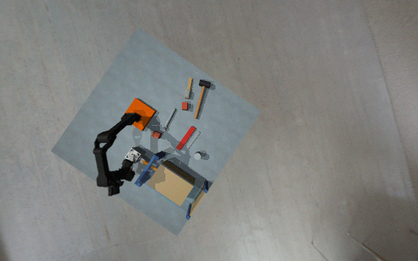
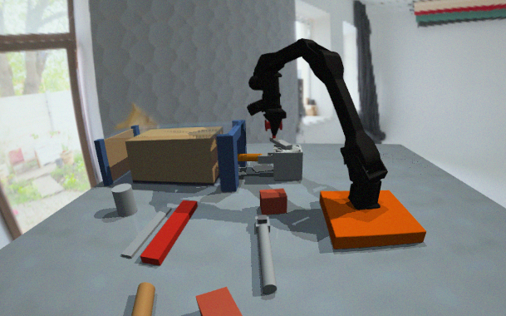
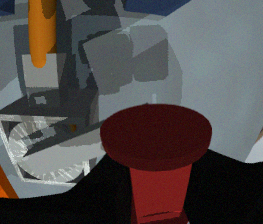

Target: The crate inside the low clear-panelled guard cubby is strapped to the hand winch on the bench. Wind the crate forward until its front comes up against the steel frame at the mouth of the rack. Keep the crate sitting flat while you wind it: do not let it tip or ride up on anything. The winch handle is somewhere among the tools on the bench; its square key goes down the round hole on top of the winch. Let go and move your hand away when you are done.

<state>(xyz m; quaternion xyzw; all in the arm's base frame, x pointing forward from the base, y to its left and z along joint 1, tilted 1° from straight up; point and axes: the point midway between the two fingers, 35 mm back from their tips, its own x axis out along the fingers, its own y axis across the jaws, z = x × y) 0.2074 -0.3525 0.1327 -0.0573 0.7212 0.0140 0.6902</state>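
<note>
My gripper [image 2: 274, 131] [image 3: 144, 135] is shut on the winch handle's red knob [image 3: 156, 131], above and beside the winch. The handle's flat grey arm [image 2: 281, 144] [image 3: 69, 150] runs from the knob to the top of the grey winch [image 1: 132, 155] [image 2: 289, 166]; the key and its hole are hidden. An orange strap [image 2: 248, 157] [image 3: 42, 30] runs from the winch toward the cardboard crate [image 1: 173, 185] [image 2: 172, 160]. The crate sits flat in the cubby, its front close behind the blue frame [image 1: 147, 171] [image 2: 228, 164]; I cannot tell whether they touch.
A red block [image 2: 273, 201] and a grey wrench-like tool [image 2: 267, 258] lie before the winch. A red bar [image 2: 169, 233], thin grey strip [image 2: 146, 234] and grey cylinder [image 2: 125, 200] are near the crate. A mallet [image 1: 201, 99] and brush-like tool [image 1: 189, 88] lie farther off. The orange base [image 2: 371, 220] carries my arm.
</note>
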